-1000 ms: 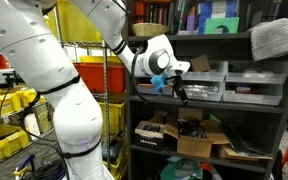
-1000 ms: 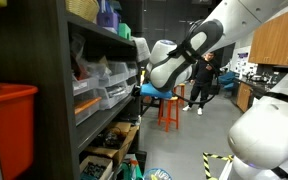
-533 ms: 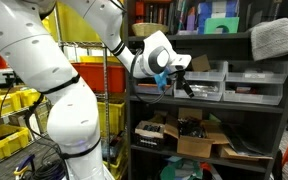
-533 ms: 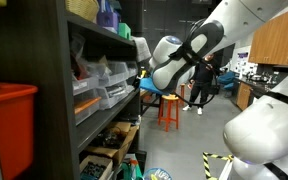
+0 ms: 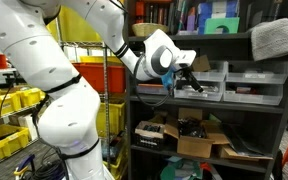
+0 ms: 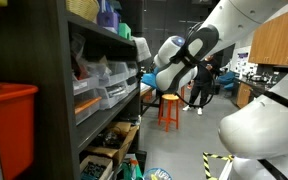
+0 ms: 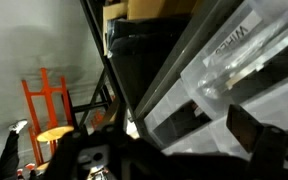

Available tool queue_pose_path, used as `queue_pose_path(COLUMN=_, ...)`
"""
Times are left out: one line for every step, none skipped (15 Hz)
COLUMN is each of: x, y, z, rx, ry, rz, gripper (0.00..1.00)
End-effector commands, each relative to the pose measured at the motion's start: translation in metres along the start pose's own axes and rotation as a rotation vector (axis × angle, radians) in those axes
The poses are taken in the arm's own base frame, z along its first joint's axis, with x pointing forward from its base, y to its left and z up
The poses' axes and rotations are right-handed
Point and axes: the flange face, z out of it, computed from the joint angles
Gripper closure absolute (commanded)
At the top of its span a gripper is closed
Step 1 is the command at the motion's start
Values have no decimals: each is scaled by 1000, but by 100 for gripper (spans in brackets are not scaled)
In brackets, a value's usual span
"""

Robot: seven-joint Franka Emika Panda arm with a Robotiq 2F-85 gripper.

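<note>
While the white arm [image 5: 54, 85] reaches in from beside the dark shelf rack [image 5: 134, 120], its pincer [image 5: 190, 80] hangs at the front of the clear plastic drawers [image 5: 214, 82] that sit in a row on the rack's middle shelf. The pincer is spread wide and pinches nothing. In the wrist view its two dark fingers [image 7: 250, 132] stand far apart along the lower edge, and the clear plastic drawers [image 7: 229, 75] slant across the right side just beyond them, one bearing a pale label with upside-down lettering that reads WIRES. Whether a fingertip touches a drawer front cannot be told. In an exterior view a grey folded cloth [image 5: 274, 38] hangs over the edge of the top shelf above and well to the side, and an open cardboard box [image 5: 199, 143] sits on the shelf below the drawers. Yellow crates [image 5: 9, 105] stand behind the arm. An orange stool [image 6: 170, 108] stands on the floor beyond the rack, also seen in the wrist view [image 7: 46, 105], and a red bin [image 6: 9, 125] sits close to the camera.
</note>
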Motion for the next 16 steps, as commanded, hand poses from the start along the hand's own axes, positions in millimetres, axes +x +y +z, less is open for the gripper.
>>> queue_pose_path(x=37, y=23, z=-9, rx=23, ry=153, rz=122, gripper=0)
queue_pose_path(x=49, y=31, z=-9, rx=38, ry=195, rz=156, gripper=0)
queue_pose_path(x=62, y=39, z=-9, rx=57, ry=241, rz=189, gripper=0)
queue_pose_path(x=73, y=46, z=-11, rx=78, ry=288, rz=217, gripper=0)
queue_pose_path(x=84, y=52, z=-9, rx=100, ry=328, rz=260, gripper=0)
queue_pose_path(x=107, y=36, z=-29, rx=110, ry=355, rz=302, gripper=0)
queue_pose_path(x=117, y=37, z=-31, rx=120, ry=379, rz=340, gripper=0)
queue_pose_path(x=134, y=34, z=-37, rx=135, ry=408, rz=370, gripper=0)
queue_pose_path(x=151, y=27, z=-46, rx=160, ry=438, rz=396, gripper=0)
queue_pose_path(x=164, y=22, z=-49, rx=174, ry=451, rz=372, gripper=0)
queue_pose_path(x=177, y=15, z=-54, rx=189, ry=473, rz=368, gripper=0)
queue_pose_path(x=187, y=12, z=-59, rx=197, ry=489, rz=365, gripper=0)
queue_pose_path(x=199, y=10, z=-65, rx=203, ry=515, rz=371, gripper=0)
queue_pose_path(x=207, y=11, z=-66, rx=200, ry=529, rz=369, gripper=0)
queue_pose_path(x=212, y=18, z=-67, rx=180, ry=548, rz=371, gripper=0)
queue_pose_path(x=212, y=21, z=-67, rx=166, ry=552, rz=354, gripper=0)
